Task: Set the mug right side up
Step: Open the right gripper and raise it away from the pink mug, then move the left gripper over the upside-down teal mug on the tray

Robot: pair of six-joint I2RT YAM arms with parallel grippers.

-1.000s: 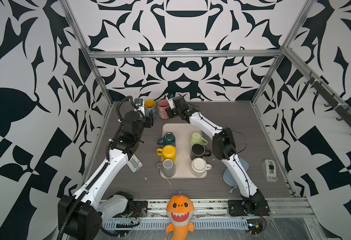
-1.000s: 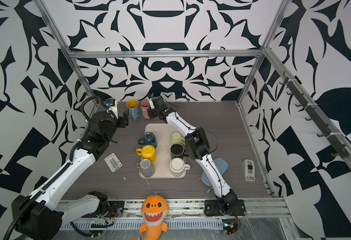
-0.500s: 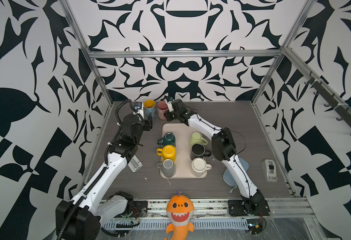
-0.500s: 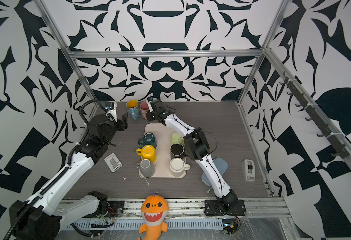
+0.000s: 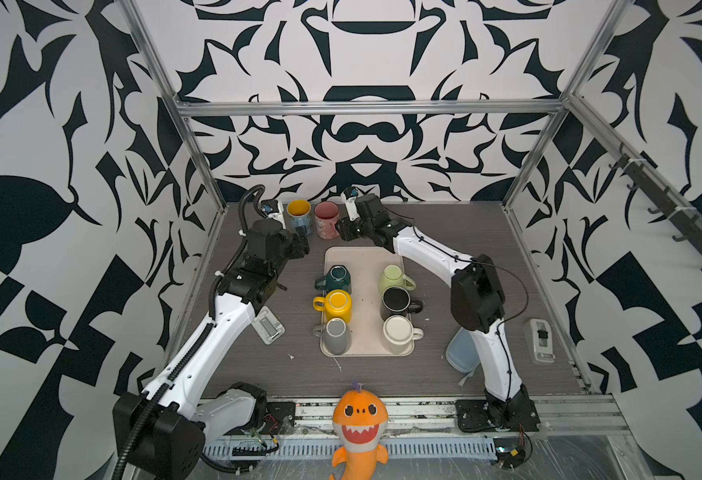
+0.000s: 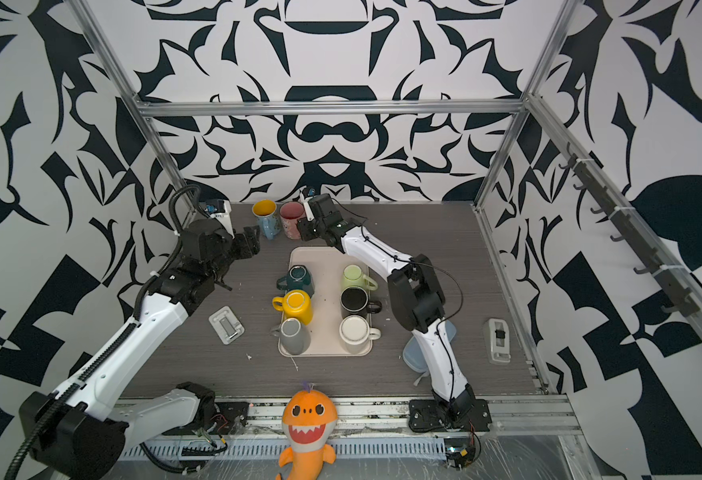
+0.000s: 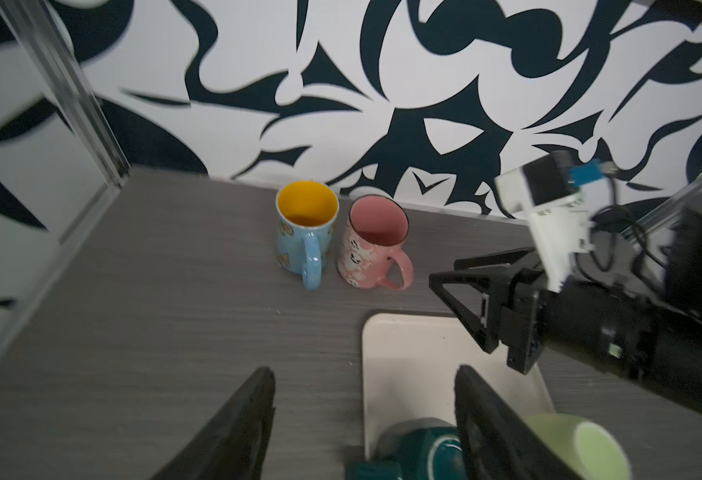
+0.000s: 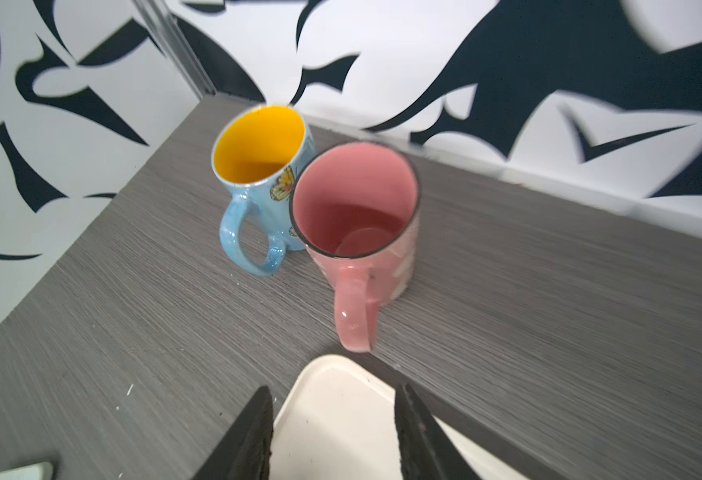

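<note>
Nearest the camera in both top views, an orange shark toy (image 5: 359, 419) sits on the front rail, and behind it the cream tray (image 5: 365, 257) holds six mugs in two columns. In the left column the grey mug (image 5: 335, 332), yellow mug (image 5: 334, 304) and dark green mug (image 5: 337, 277) all show their bases, so they look upside down; the same seems true of the pale green mug (image 5: 391, 277), black mug (image 5: 396, 301) and white mug (image 5: 398, 331).

Farther back, past the tray's far edge, the pink mug (image 8: 357, 216) stands upright on the table (image 8: 549, 291), its handle pointing at the tray, with the blue mug (image 8: 258, 187) just beside it, possibly touching. The right gripper (image 8: 332, 432) hangs over the tray corner close to that handle, jaws apart with nothing between them. The left gripper (image 7: 362, 424) is likewise spread and empty, hanging above the table left of the tray.

By my reading the pink mug is done and several on the tray remain. The risks: the right arm could clip the pink handle on its way out and knock both back mugs over. The two grippers sit near each other, so a reach across could collide. Tray mugs stand close together, so open jaws descending on one may shove its neighbour.
</note>
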